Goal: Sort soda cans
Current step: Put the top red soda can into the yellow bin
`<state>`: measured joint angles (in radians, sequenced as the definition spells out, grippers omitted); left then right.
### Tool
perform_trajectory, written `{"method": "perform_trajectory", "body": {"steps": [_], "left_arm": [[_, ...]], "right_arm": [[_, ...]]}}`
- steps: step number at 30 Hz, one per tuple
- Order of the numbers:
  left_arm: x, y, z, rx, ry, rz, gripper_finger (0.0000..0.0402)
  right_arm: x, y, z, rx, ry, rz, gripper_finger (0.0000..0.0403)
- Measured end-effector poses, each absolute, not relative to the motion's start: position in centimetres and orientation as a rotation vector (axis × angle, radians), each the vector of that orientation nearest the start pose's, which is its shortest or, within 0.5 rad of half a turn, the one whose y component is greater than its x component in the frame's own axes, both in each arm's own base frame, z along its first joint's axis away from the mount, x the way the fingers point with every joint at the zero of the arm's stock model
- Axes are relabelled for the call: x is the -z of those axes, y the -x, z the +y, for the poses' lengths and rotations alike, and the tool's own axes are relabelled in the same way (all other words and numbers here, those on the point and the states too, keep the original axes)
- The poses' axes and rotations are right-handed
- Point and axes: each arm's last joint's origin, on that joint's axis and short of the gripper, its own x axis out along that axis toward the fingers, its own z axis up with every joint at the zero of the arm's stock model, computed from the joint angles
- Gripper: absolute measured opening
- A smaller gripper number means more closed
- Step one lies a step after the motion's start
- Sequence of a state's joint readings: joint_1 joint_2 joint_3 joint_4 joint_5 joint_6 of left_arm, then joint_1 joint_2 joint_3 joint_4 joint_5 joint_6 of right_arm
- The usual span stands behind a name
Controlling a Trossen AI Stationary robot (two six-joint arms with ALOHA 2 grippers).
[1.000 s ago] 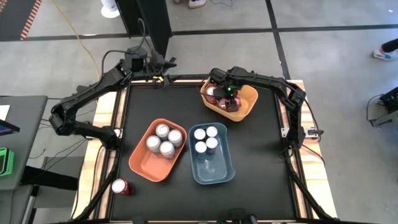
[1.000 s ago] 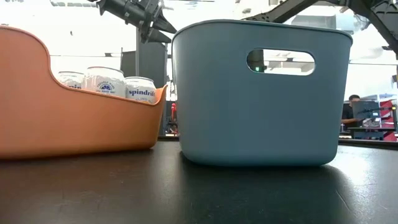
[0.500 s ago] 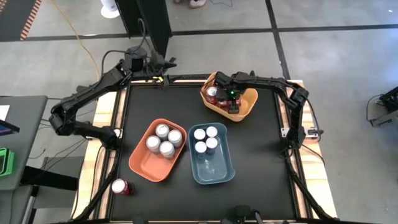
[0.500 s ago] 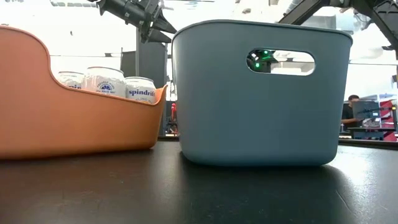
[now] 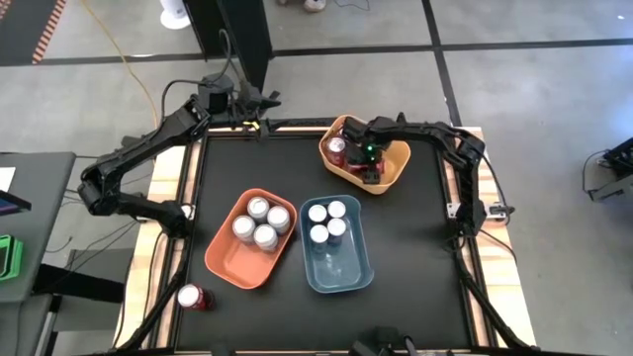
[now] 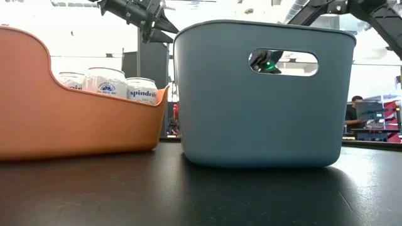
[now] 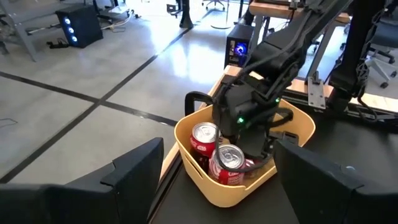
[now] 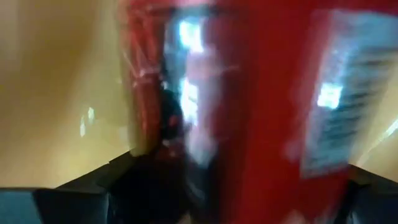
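Red soda cans [image 5: 338, 147], silver-topped, not all upright, inside yellow bin [image 5: 396, 170] at worktop's [image 5: 415, 227] far edge. Right claw [image 5: 371, 174] down among them, spread wider than a second ago, gripping nothing visible. White-bodied cans grouped in orange bin [image 5: 229, 265], dark-bodied ones in blue bin [image 5: 348, 272]. Left claw [image 5: 272, 97] spread, parked beyond far edge.

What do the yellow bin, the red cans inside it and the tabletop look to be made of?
Yellow bin: probably moulded plastic, smooth with rounded walls. Red cans: likely aluminium, shiny silver tops over printed red bodies. Tabletop: a matte black surface; what it is made of can't be told.
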<state>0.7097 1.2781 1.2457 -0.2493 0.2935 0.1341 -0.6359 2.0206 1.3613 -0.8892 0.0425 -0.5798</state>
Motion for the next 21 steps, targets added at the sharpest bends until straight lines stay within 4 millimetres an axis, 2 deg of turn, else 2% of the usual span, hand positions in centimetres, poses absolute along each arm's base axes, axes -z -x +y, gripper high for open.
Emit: {"method": "perform_trajectory", "body": {"steps": [3, 7, 14, 18, 21], "left_arm": [[-38.2, -22.0, 17.7, -0.394, 0.007, 0.277, 0.0297], [-38.1, -22.0, 17.7, -0.393, 0.007, 0.279, 0.0297], [-38.2, -22.0, 17.7, -0.394, 0.003, 0.272, 0.0297], [-38.2, -22.0, 17.7, -0.394, 0.002, 0.271, 0.0297], [-38.2, -22.0, 17.7, -0.395, 0.001, 0.270, 0.0297]], "right_arm": [[-12.7, -29.8, -21.7, 0.056, -0.020, 1.618, 0.0332], [-12.6, -30.2, -21.2, 0.056, -0.002, 1.628, 0.0304], [-16.1, -30.3, -20.8, 0.081, 0.040, 1.588, 0.0302], [-19.3, -30.1, -20.6, 0.124, 0.051, 1.531, 0.0301], [-20.2, -29.8, -20.5, 0.133, 0.054, 1.522, 0.0301]]}}
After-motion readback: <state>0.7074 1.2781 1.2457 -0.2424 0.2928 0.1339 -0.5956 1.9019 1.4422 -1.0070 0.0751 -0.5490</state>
